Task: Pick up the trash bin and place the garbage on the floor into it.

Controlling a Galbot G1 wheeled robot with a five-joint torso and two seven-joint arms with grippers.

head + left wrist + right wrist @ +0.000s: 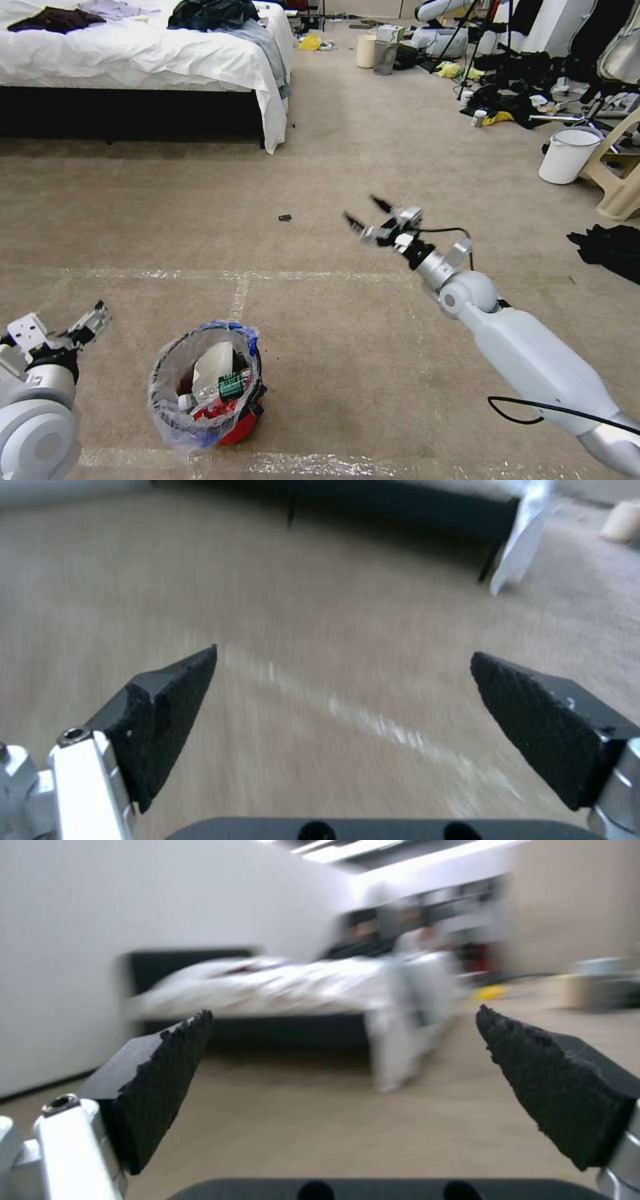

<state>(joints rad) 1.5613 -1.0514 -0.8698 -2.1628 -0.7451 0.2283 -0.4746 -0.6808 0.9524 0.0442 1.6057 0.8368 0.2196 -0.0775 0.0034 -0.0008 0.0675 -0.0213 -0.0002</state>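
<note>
The red trash bin (pixel 239 427) stands on the carpet floor (pixel 373 347) low in the head view, its crinkly clear bag with blue edging folded over the rim. Inside lie garbage pieces: a white paper (pixel 212 365), a green-labelled clear bottle (pixel 223 389) and red scraps. A tiny dark scrap (pixel 285 217) lies on the floor farther out. My left gripper (pixel 100 315) hangs open to the bin's left, apart from it; its fingers (pixel 170 710) frame bare carpet. My right gripper (pixel 365 211) is open, raised and stretched forward past the bin, holding nothing; its fingers (pixel 553 1080) face the bed.
A white-sheeted bed (pixel 147 60) with clothes fills the far left. A white bucket (pixel 568 155), a beige chair (pixel 623 167) and dark clothes (pixel 610 248) sit at the right. A grey bin (pixel 385 57) and clutter stand far back. Pale tape lines (pixel 240 293) cross the carpet.
</note>
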